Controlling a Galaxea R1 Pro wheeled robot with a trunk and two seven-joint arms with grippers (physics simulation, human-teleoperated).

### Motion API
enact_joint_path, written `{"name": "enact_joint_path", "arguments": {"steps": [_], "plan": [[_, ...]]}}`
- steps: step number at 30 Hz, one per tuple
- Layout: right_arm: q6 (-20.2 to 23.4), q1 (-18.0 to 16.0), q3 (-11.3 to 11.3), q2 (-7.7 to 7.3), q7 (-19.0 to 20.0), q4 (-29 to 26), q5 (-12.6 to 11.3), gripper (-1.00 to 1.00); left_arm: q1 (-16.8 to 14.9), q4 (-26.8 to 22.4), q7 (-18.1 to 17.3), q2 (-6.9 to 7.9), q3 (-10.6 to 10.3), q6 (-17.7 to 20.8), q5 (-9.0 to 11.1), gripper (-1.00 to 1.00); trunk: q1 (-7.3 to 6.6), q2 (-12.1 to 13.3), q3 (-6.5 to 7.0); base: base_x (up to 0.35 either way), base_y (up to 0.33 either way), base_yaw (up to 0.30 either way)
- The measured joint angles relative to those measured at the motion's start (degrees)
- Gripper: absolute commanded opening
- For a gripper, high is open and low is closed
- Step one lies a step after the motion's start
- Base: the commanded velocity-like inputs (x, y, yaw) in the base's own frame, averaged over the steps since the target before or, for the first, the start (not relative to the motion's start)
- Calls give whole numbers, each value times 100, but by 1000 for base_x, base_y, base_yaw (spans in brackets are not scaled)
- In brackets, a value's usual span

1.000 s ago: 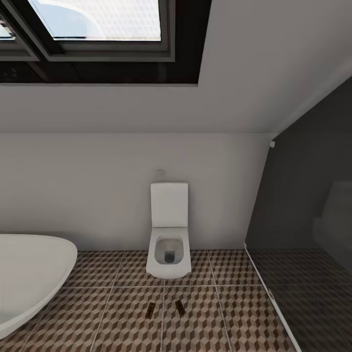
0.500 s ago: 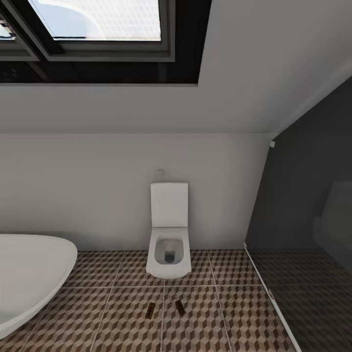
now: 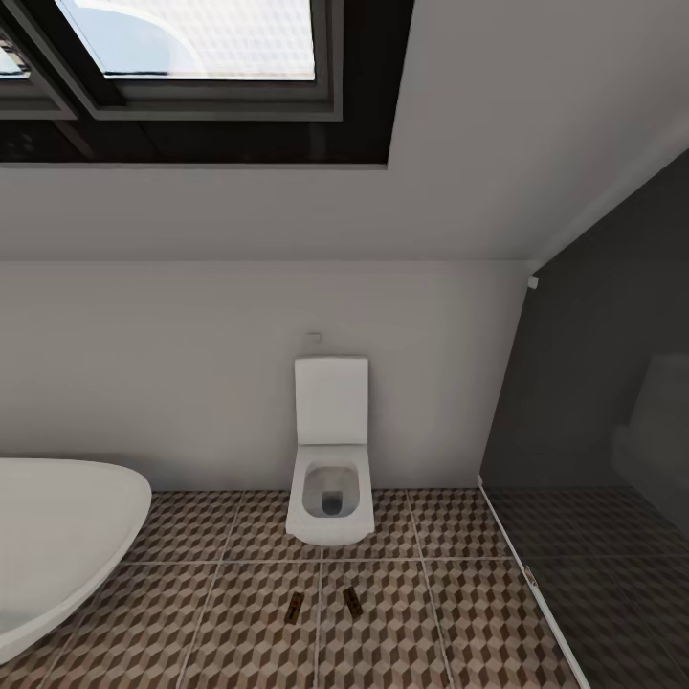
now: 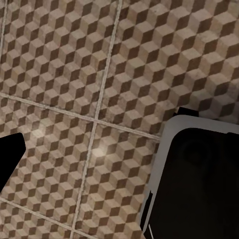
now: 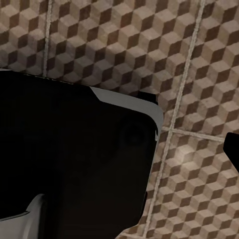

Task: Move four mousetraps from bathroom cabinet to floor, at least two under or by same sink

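Two mousetraps (image 3: 323, 603) lie on the bathroom floor (image 3: 230, 632) just in front of the white toilet (image 3: 331, 478), side by side and apart, each with its long axis running toward the wall. A white bathtub (image 3: 57, 536) curves in at the left and a dark glass panel (image 3: 593, 459) stands at the right. Both wrist cameras look down on bare patterned tile beside the robot's dark base (image 4: 199, 184); whether either hand is open or closed cannot be told. Judging by the task, the traps lie ahead and far below centre, no nearer one arm than the other.
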Motion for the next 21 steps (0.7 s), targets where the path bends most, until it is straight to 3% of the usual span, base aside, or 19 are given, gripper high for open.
{"name": "enact_joint_path", "arguments": {"steps": [21], "plan": [[0, 0, 0, 0, 0, 0, 0, 100, 0, 0, 0, 0, 0, 0, 0, 100, 0, 0, 0, 0, 0, 0]]}}
